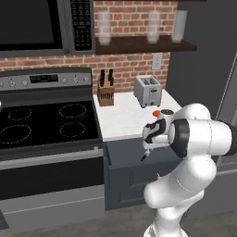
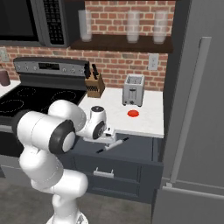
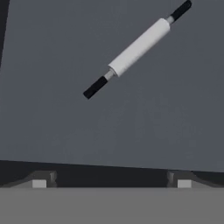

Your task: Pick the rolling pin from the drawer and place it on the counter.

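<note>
The rolling pin (image 3: 138, 47), a white barrel with black handle ends, lies slantwise on the floor of the open dark grey drawer (image 3: 61, 109). In the right base view the rolling pin (image 2: 113, 145) rests inside the pulled-out drawer (image 2: 131, 171) below the white counter (image 2: 146, 122). My gripper (image 3: 111, 180) hovers above the drawer floor, open, with the pin ahead of its fingertips (image 3: 39, 182) and nothing between them. From the left base view the gripper (image 1: 149, 141) hangs over the drawer (image 1: 129, 178), just in front of the counter (image 1: 122, 115) edge.
A toaster (image 2: 133, 89), a knife block (image 2: 94, 83) and a small red disc (image 2: 133, 113) stand on the counter. The black stovetop (image 1: 46, 120) lies to the left, and a tall grey fridge (image 2: 197, 109) closes off the right side.
</note>
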Controlling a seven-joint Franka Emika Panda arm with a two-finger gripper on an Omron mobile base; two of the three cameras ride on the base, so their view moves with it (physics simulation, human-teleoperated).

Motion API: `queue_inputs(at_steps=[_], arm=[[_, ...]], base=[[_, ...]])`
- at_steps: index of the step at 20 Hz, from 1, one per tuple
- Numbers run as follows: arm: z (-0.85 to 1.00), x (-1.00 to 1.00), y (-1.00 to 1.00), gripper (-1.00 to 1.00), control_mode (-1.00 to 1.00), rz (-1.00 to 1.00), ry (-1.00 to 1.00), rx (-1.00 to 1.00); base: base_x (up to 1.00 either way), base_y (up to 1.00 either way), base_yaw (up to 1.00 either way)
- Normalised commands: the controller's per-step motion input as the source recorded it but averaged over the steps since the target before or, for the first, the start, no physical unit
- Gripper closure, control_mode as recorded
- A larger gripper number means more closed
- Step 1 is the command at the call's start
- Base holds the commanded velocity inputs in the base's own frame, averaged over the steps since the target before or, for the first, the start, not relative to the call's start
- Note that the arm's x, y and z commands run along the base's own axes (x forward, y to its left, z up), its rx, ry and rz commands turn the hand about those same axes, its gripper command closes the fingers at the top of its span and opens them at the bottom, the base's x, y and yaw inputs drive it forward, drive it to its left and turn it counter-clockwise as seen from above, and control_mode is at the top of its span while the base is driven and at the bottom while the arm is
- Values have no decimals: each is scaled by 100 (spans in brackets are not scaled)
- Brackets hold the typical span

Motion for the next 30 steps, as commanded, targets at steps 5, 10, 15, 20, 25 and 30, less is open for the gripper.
queue_inputs(at_steps=[5,10,15,20,25,30], arm=[[-58,8,-12,-100,-100,0,0,0],[-68,0,-14,-100,-100,0,0,1],[-41,-9,-8,-100,-100,2,0,1],[-6,-97,-7,-100,-100,5,3,0],[7,-100,-4,-100,-100,12,0,0],[35,-100,0,-100,-100,19,0,0]], base=[[0,0,0],[0,0,0],[0,0,0],[0,0,0],[0,0,0],[0,0,0]])
